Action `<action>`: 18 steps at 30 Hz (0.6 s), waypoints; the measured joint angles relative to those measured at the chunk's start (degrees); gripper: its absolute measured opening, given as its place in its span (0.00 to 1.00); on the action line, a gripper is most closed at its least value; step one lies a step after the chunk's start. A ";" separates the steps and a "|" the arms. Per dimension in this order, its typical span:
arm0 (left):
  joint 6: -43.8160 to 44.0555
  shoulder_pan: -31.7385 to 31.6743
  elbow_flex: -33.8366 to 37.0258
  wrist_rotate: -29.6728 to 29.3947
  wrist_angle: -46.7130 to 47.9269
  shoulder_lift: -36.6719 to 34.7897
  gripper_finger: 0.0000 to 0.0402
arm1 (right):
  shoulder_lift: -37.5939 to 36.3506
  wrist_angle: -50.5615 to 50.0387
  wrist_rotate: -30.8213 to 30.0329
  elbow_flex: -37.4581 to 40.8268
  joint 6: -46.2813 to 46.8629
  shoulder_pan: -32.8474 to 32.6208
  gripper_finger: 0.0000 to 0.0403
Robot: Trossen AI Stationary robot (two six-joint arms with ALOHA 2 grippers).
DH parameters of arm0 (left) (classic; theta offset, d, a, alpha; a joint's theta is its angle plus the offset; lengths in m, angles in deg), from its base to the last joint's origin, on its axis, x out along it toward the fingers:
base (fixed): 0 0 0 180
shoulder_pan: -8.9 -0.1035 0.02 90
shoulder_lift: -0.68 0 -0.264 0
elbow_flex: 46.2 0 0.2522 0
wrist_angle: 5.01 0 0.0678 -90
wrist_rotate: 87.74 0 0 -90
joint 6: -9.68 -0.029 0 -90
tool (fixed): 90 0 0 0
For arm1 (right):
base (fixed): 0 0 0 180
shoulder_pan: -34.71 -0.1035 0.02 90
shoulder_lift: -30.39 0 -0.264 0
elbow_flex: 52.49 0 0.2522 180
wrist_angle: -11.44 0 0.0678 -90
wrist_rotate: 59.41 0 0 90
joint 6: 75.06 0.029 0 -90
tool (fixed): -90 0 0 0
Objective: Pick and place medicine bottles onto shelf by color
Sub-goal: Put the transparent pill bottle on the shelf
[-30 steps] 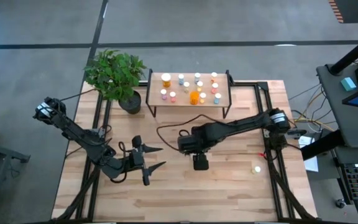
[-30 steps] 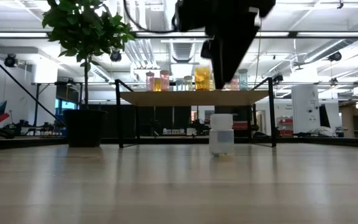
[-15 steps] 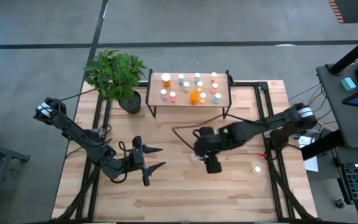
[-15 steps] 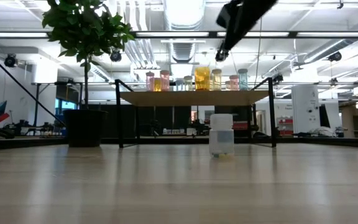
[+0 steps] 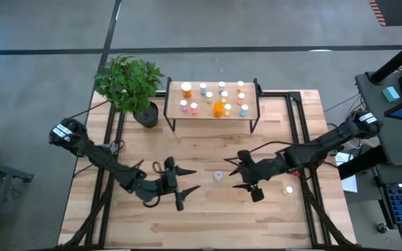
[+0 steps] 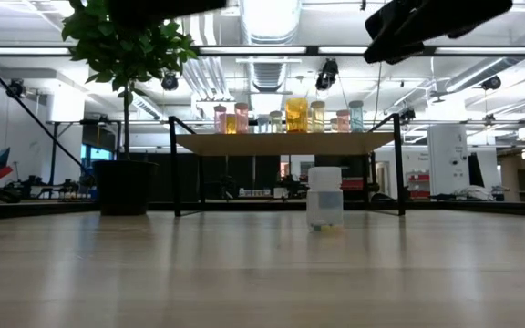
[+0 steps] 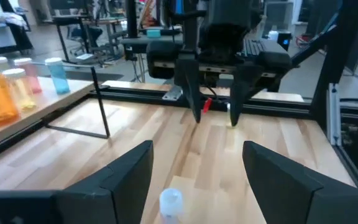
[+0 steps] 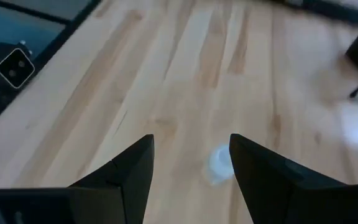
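Small pale-capped clear bottle (image 5: 218,176) mid-tabletop, between both spread, empty grippers: left (image 5: 185,180), right (image 5: 238,174). Centre one gripper's fingers before closing.

Between my left tool (image 5: 188,180) and right tool (image 5: 237,174), only one pale bottle (image 5: 218,176) stands. Bare desk (image 5: 208,216) lies around it.

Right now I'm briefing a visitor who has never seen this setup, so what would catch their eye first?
Probably the two dark arms meeting mid-table: the left gripper and right gripper, fingers open, face each other across one small pale-capped bottle standing alone on the wood. Behind it, the low wooden-topped shelf on black legs carries a cluster of colourful bottles, with a leafy green potted plant beside it.
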 joint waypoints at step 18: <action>0.64 -13.73 -13.99 19.25 -0.11 23.83 0.76 | -13.26 30.91 19.95 11.33 -21.05 15.62 0.50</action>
